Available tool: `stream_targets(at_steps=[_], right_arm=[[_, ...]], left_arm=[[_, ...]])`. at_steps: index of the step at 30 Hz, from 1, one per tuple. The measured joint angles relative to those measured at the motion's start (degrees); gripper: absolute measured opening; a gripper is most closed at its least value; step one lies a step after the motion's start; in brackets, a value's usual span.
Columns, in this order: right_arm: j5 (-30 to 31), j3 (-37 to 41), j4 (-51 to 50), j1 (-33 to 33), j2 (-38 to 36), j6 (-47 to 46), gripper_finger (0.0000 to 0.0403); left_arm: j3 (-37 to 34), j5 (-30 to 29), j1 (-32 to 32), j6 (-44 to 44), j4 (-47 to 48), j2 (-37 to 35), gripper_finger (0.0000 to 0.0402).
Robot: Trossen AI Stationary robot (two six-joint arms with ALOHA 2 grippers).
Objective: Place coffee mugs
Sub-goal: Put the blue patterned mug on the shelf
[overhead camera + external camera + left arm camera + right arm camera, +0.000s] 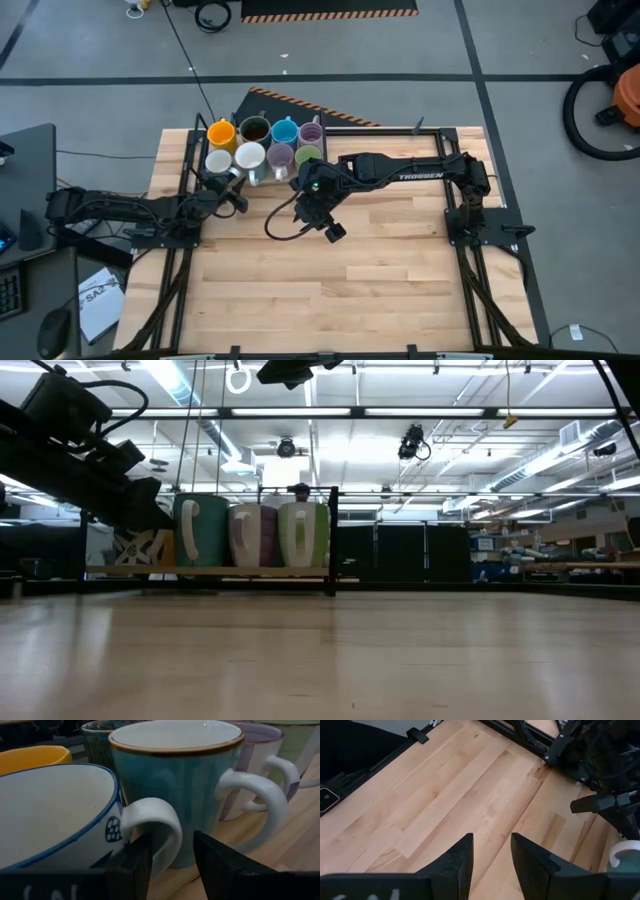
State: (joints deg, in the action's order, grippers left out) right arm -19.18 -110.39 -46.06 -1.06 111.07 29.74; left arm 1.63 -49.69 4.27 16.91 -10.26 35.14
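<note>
Table (350, 290) of pale wood planks spreads under both my arms, inside a dark frame. Against its far edge the coffee mugs (265, 145) sit packed in two rows of four: orange mug (221, 133), dark teal mug (255, 129), blue mug (285, 130) and a lilac mug (312, 131) behind; two white mugs (219, 162), a second lilac one and the green mug (308, 155) in front.

My left gripper (232, 185) lies low at the nearest white mug, its fingers (137, 865) parted to either side of that mug's handle (157, 827) (not pinching it, a gap shows on both sides). That mug carries a blue rim and blue pattern.

My right gripper (330, 228) hangs over bare wood near the table's middle, just in front of the mugs, jaws apart and holding nothing.
</note>
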Motion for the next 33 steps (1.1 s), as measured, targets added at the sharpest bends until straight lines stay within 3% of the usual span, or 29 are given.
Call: stream_targets(at_steps=[7,11,15,27,33], right_arm=[[0.0,0.0,-0.04,0.0,0.0,-0.02,0.0137],[0.0,0.0,-0.11,0.0,0.0,-0.02,0.0137],[0.0,0.0,-0.11,0.0,0.0,-0.01,0.0137],[-0.04,0.0,-0.22,-0.65,0.0,0.0,0.0137],[0.02,0.0,-0.2,-0.68,0.0,0.0,0.0137]], left_arm=[[1.02,2.17,-0.04,-0.76,1.72,0.0,0.0149],[6.06,3.19,-0.09,-0.37,10.85,-0.01,0.0149],[10.16,3.28,-0.42,3.87,19.07,0.0,0.0149],[10.78,3.06,-3.26,12.16,23.74,0.0,0.0149],[15.58,2.89,-5.5,15.8,32.83,0.0,0.0149]])
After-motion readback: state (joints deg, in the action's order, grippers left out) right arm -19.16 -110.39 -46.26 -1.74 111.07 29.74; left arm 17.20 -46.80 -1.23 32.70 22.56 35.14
